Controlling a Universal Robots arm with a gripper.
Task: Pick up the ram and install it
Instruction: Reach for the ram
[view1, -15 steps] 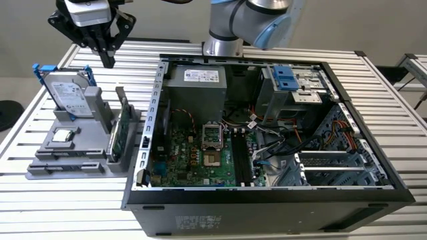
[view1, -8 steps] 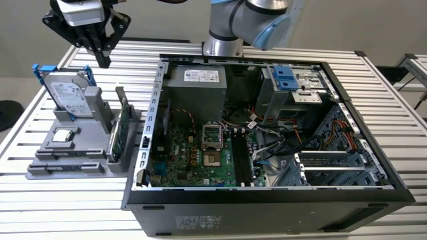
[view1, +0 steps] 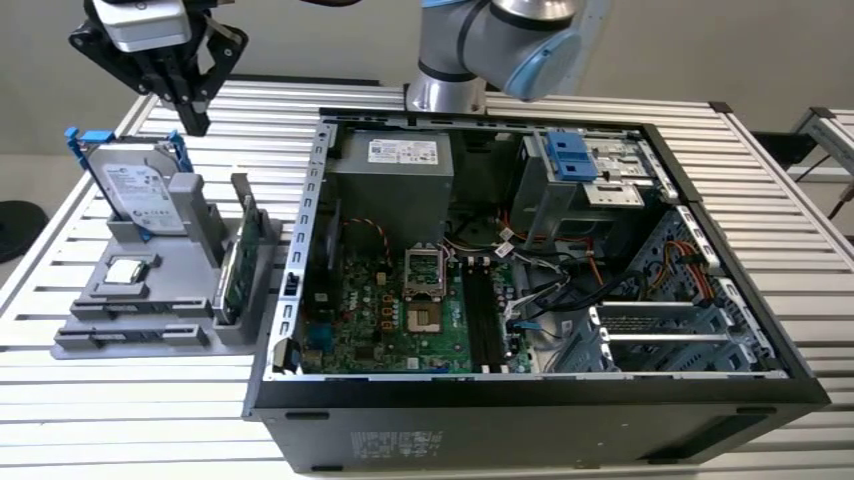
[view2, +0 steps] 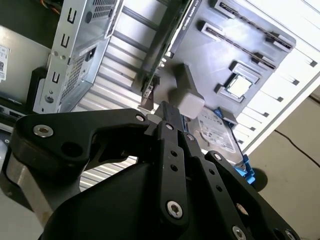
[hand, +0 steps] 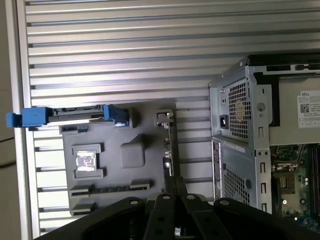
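Jaws on the gripper (view1: 196, 122) sat pinched shut and empty, upper left above the tray (view1: 80, 347), so opening wide before dropping seemed smart.

Black linkage gripper (view1: 195, 124) on a silver, blue-capped jointed arm (view1: 514, 40), pointing straight down; its slim fingers (hand: 170, 184) meet at the tips, linkage bars splaying above them.

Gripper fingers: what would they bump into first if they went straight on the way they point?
Probably the ram, standing on edge in the grey holder, just beyond the gripper. Depth is unclear, so not certain.
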